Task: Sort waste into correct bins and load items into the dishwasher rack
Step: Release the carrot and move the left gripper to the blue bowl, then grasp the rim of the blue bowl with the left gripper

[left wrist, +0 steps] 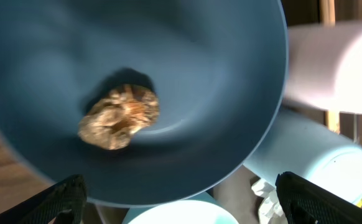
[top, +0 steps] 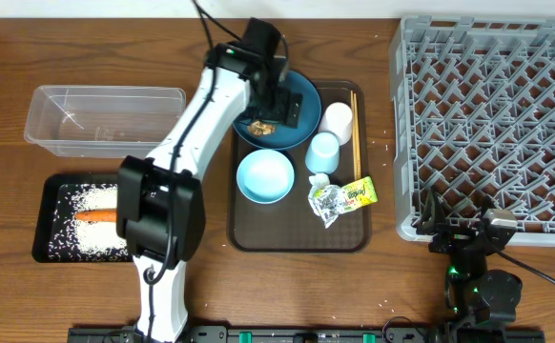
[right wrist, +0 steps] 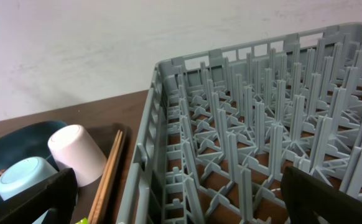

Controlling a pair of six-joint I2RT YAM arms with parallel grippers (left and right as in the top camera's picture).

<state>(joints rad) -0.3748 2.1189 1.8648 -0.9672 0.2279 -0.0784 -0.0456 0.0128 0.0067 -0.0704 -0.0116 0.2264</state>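
Table [top: 10,57]: dark wood, with all the things set on it.
Left claw [left wrist: 181,186]: mine, fingers spread wide, holding nothing, hanging over the dark blue dish [left wrist: 187,56].
Brown food lump [left wrist: 119,117]: lies in the dish just ahead of my open fingers, nearer the left one in the wrist view. Its long axis slants across the gap, so I judge a small wrist turn would help.
Nearer arm: the left, by far. My right claw [right wrist: 181,186], also spread and empty, sits by the near edge of the grey rack [top: 492,124], well apart from the lump.
Brown serving tray [top: 297,238]: carries the dish, light blue bowl [top: 265,176], light blue cup [top: 322,152], whitish cup [top: 338,121], chopsticks [top: 355,129] and snack wrapper [top: 339,198].
Black tray [top: 49,246]: holds the carrot [top: 94,216] lying on rice grains [top: 92,197].
Clear tub [top: 106,119]: looks empty.
Rack load: nothing in it yet.
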